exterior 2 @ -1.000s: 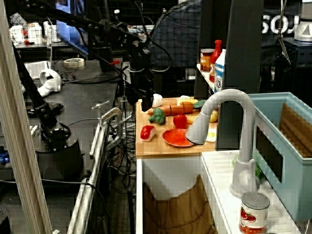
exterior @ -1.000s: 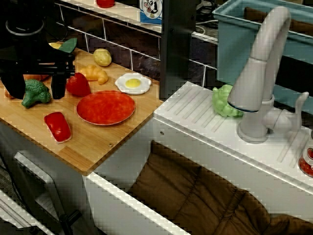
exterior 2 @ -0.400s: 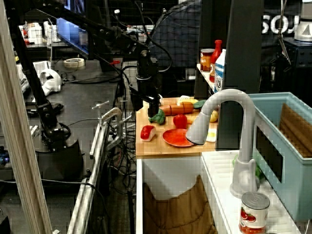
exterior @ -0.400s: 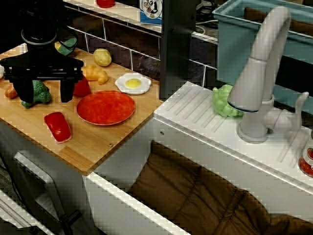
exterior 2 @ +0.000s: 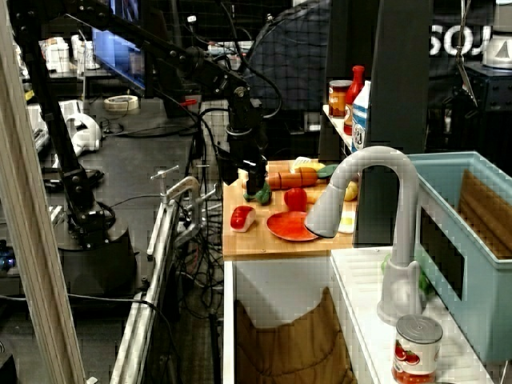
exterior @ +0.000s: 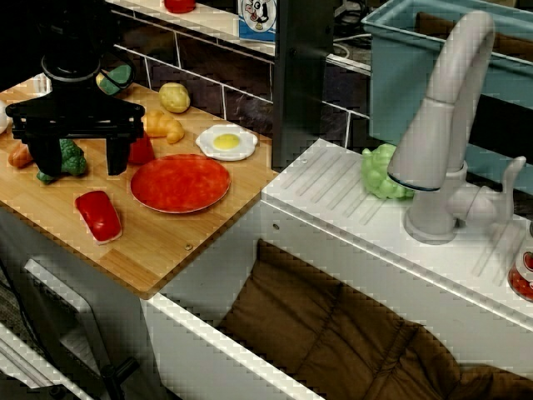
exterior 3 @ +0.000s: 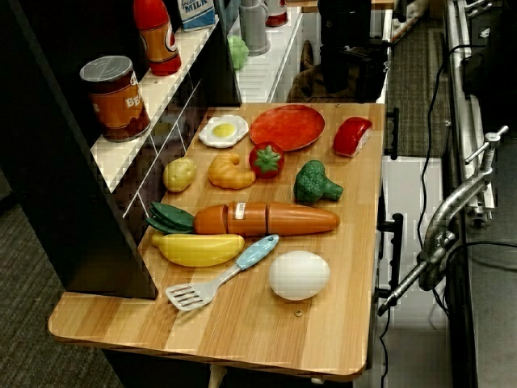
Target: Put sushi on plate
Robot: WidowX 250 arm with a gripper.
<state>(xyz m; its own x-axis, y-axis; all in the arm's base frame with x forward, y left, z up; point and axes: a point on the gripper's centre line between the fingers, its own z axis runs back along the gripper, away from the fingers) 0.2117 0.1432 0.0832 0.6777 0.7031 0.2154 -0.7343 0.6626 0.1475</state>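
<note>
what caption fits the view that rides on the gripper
Toy food on a wooden board: sushi beside the empty red plate.

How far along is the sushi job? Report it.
Nothing is done yet: the red-topped, white-based toy sushi lies on the wooden board beside the empty round red-orange plastic plate. In hand: nothing; the black gripper hangs open by the green toy broccoli. Left: grasp, carry, place.

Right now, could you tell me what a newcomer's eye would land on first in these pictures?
Probably the black pincer, its jaws spread, hovering above the broccoli at the back left of the wooden board. Next come the red-orange plate near the board's middle and the sushi lying off the plate toward the board's front edge. In the view from the side, the big grey faucet dominates.
</note>
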